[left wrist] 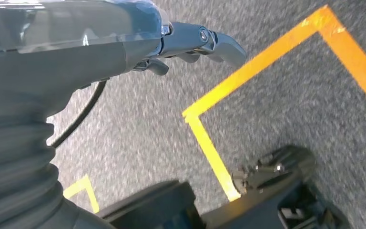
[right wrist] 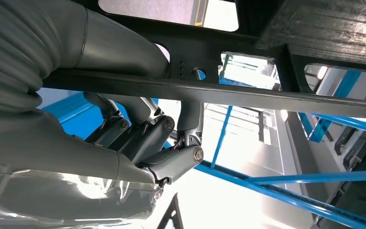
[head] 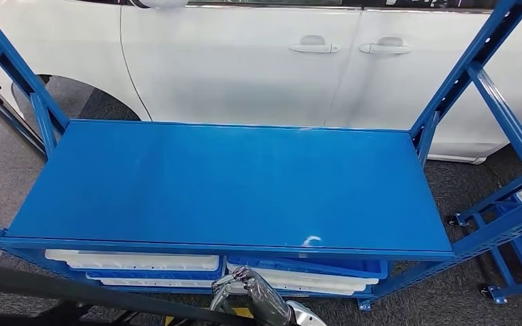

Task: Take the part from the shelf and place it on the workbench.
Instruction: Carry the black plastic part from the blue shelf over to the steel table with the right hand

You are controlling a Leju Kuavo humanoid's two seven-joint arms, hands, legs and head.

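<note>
The right hand [right wrist: 138,143] grips a black part [right wrist: 228,93] below the blue shelf [head: 231,183], a white car [head: 258,61] behind.

One blue steel shelf [head: 231,183] stands before one white car [head: 245,61] showing two door handles [head: 313,47]. Beneath the shelf's top deck sit two stacks of blue and white bins [head: 132,259]. One black frame part [right wrist: 209,90] crosses the right wrist view.

no readable text, labels, brands or numbers anywhere; orange floor tape [left wrist: 248,76] is just plain lines, no lettering
</note>
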